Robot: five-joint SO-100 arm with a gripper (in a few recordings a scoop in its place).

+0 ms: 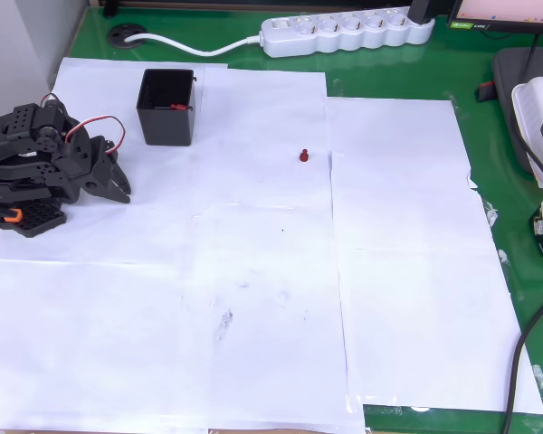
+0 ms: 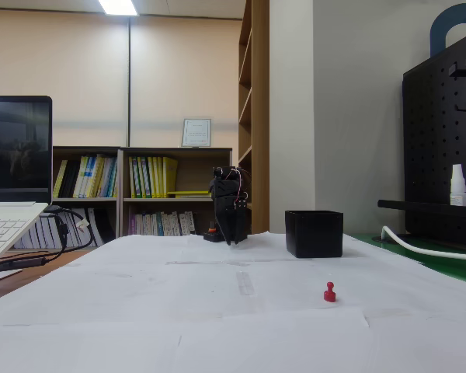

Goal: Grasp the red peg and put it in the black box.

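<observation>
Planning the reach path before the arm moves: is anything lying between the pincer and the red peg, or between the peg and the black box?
Nothing visible does. Bare white paper runs from the pincer to the red peg, and from the peg to the black box.

My arm [image 1: 45, 163] is cut off by the left edge of the overhead view, so part of my base is lost there. My gripper [image 1: 118, 185] is too dark and small for me to tell how the jaws stand; in the fixed view [image 2: 233, 233] it blurs into my own black body. The peg [image 1: 304, 155] is too tiny to show its shape from overhead. The box [image 2: 314, 233] hides its inside from the fixed view.
</observation>
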